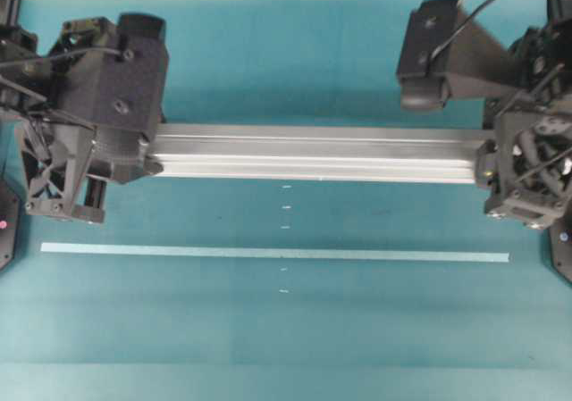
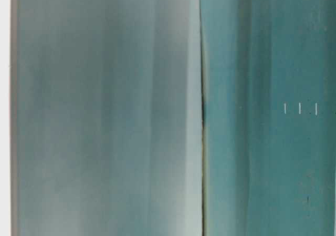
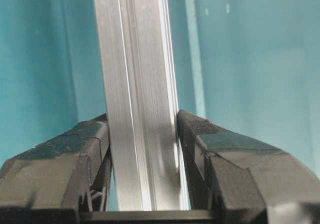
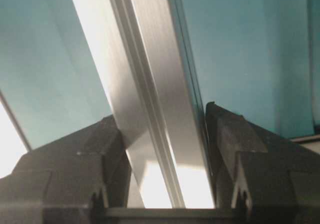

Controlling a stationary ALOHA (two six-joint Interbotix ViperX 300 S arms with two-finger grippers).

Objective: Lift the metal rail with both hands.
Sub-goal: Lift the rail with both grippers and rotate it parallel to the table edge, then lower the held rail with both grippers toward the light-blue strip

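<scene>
The metal rail point(image 1: 313, 154), a long silver grooved bar, is held up left to right above the middle of the teal table point(image 1: 295, 347). My left gripper point(image 1: 143, 155) is shut on its left end. My right gripper point(image 1: 487, 164) is shut on its right end. In the left wrist view the rail point(image 3: 140, 84) runs between the black fingers point(image 3: 90, 139), which press on both its sides around the left gripper point(image 3: 142, 119). In the right wrist view the rail point(image 4: 145, 69) sits slanted in the right gripper point(image 4: 161, 114), with both fingers point(image 4: 225, 134) against it. The table shows beneath it.
A thin pale-teal tape strip point(image 1: 268, 253) lies parallel to the rail, nearer the front; it also shows in the left wrist view point(image 3: 192, 49). Small white marks point(image 1: 286, 207) dot the table's middle. A blurred grey surface point(image 2: 105, 110) fills the left of the table-level view.
</scene>
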